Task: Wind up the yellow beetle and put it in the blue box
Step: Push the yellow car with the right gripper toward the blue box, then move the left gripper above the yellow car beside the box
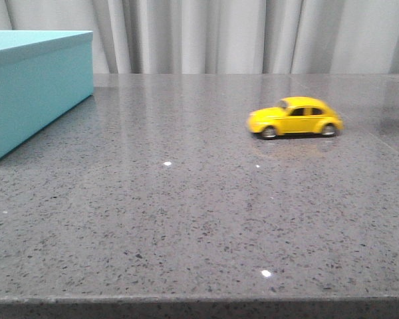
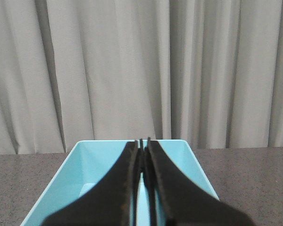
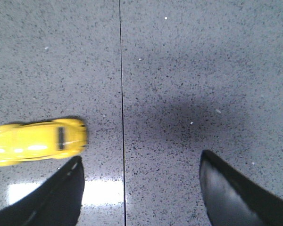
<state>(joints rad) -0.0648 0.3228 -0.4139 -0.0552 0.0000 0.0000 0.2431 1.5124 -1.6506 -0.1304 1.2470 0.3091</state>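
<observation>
The yellow beetle (image 1: 294, 117) stands on its wheels on the grey speckled table, right of centre, side-on to the front camera. The blue box (image 1: 33, 83) sits at the far left of the table. Only my right gripper shows in the front view. In the left wrist view my left gripper (image 2: 144, 142) is shut with nothing between its black fingers, held over the open blue box (image 2: 92, 162). Seen from the right wrist, my right gripper (image 3: 140, 162) is open above the bare table, and the yellow beetle (image 3: 37, 141) lies beside one fingertip (image 3: 71, 174), outside the jaws.
Grey curtains hang behind the table. A thin seam (image 3: 121, 113) in the tabletop runs between the right gripper's fingers. The table's front edge (image 1: 199, 302) crosses the bottom of the front view.
</observation>
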